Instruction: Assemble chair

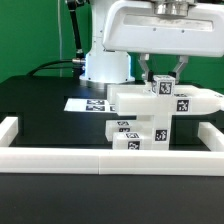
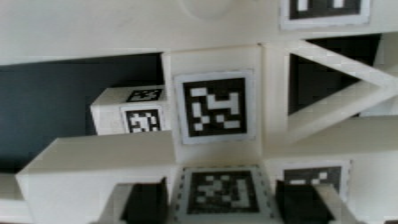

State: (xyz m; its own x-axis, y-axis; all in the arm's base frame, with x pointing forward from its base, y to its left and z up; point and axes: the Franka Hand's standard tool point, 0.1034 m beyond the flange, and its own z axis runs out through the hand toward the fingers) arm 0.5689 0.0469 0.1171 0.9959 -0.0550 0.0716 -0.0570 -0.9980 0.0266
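Note:
The chair is a partly joined stack of white tagged parts. Two long thick bars lie side by side on top, with chunky blocks [image 1: 131, 134] under them. My gripper [image 1: 163, 80] hangs over the middle of this stack, shut on a small tagged chair piece [image 1: 160, 87] that stands on the bars. In the wrist view the gripper [image 2: 228, 200] has its dark fingers [image 2: 151, 202] on either side of that tagged piece [image 2: 221, 189]. Beyond it are a white post with a large tag [image 2: 214, 105] and a lower tagged block [image 2: 143, 110]. Whether the held piece is seated in the bars is hidden.
The marker board [image 1: 88, 103] lies flat on the black table behind the chair, at the exterior view's left. A low white border wall [image 1: 110, 160] runs along the front and up both sides. The arm's white base [image 1: 103, 65] stands at the back.

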